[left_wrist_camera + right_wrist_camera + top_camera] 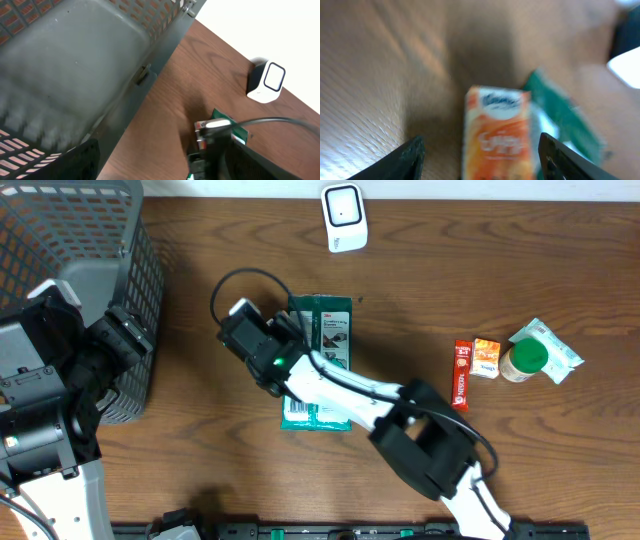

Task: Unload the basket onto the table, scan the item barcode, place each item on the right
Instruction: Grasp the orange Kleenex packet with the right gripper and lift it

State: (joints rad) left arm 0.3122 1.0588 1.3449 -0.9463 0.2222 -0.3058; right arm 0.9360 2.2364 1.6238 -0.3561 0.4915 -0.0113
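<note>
Two claws held apart: left claw [135, 335] idle, right claw [480, 155] astride blurred orange-white tissue pack [497, 135]. Pickup judged underway; closing needed, then presentation to white scanner [343, 217].

Left arm folded, left end effector [127, 337] fingers spread, right arm stretched forward, right end effector [263, 346] fingers parted

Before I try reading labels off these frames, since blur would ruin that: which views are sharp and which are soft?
Overhead: sharp, evenly lit, scanner crisp. Left wrist: basket close by looks soft, scanner further off clearer. Right wrist: heavily smeared, the orange pack print unreadable.
</note>
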